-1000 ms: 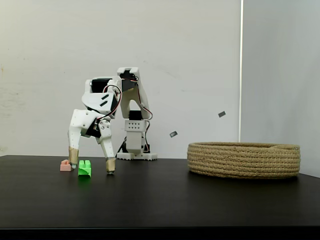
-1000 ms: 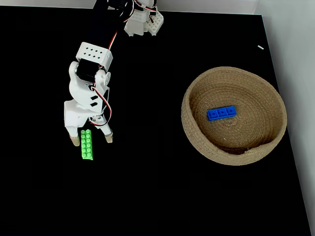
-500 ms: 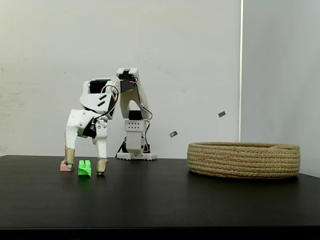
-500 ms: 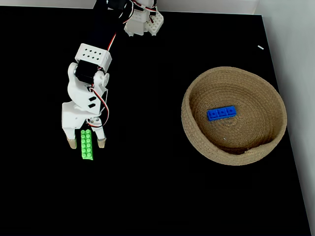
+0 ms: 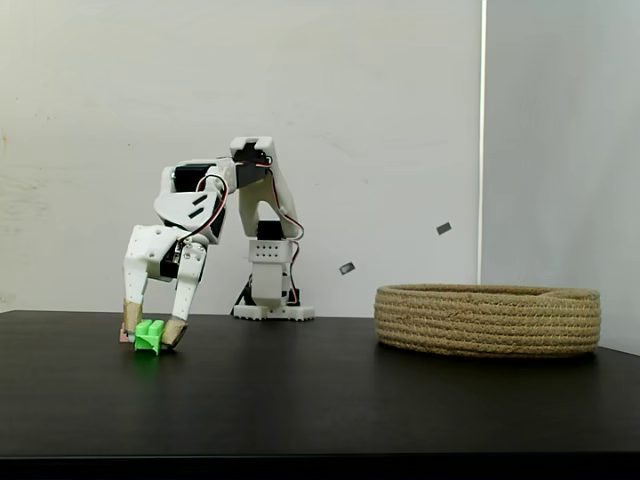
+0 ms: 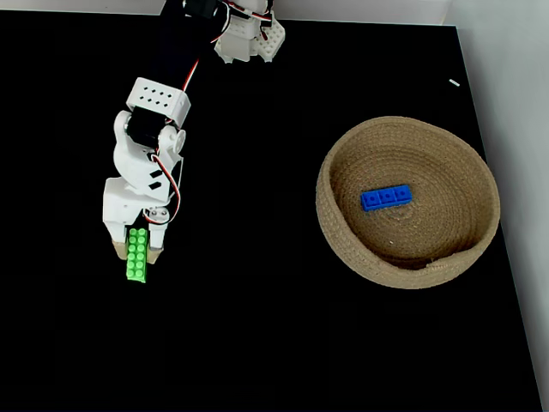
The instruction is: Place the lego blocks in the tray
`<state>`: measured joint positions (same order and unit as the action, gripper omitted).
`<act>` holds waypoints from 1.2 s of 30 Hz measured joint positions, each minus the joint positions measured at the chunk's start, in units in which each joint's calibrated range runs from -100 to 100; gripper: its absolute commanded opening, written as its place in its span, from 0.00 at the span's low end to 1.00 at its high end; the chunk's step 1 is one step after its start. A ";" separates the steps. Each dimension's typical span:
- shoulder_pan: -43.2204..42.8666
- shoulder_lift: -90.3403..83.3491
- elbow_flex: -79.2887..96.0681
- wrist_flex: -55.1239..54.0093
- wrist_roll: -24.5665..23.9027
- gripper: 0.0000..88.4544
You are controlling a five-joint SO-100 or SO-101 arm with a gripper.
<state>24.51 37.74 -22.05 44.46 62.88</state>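
Note:
My gripper reaches down to the black table at the left and is shut on the bright green brick, which sits slightly tilted between the fingertips. From above, the gripper pinches the long green brick across its width, and the brick's near end sticks out past the fingers. A sliver of the pale pink brick peeks out behind the left finger. The blue brick lies inside the round rope basket, which stands at the right.
The arm's white base is fixed at the table's far edge. A wide stretch of bare black tabletop separates the gripper from the basket. The table's right edge runs close beside the basket, with a white wall behind.
The open fingers closed in from both sides onto the green brick. The gripper shifted slightly left, and the brick moved and tilted with it.

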 measured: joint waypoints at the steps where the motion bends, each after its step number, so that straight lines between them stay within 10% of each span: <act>1: 0.00 0.00 0.18 -0.24 -0.10 0.00; 16: -4.32 -14.50 11.31 0.49 -2.15 0.00; 36: -39.58 -51.57 38.00 0.32 -13.58 0.00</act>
<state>-15.07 -13.83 15.95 44.78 49.30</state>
